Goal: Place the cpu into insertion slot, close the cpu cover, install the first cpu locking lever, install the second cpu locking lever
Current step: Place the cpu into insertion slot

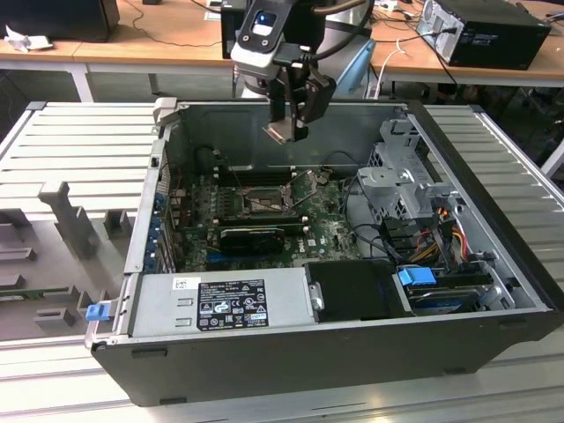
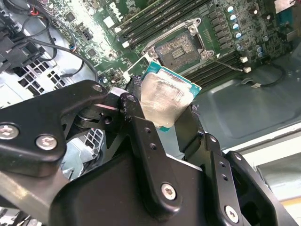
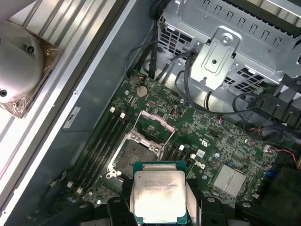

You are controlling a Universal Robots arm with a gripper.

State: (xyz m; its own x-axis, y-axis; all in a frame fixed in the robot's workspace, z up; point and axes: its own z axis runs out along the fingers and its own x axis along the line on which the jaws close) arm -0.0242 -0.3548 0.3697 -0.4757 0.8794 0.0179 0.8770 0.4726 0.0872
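My gripper hangs above the open computer case, shut on the cpu, a flat square chip with a silver top and green edge. Both wrist views show the cpu clamped by its sides between the black fingers. The insertion slot lies on the green motherboard below, apart from the chip, its dark centre bare. In the first wrist view the cpu cover stands swung up at the slot's far side.
Long black memory slots run beside the socket. A black heatsinked card lies in front of it, and a grey power supply beyond that. A metal drive cage and cables fill the exterior view's right.
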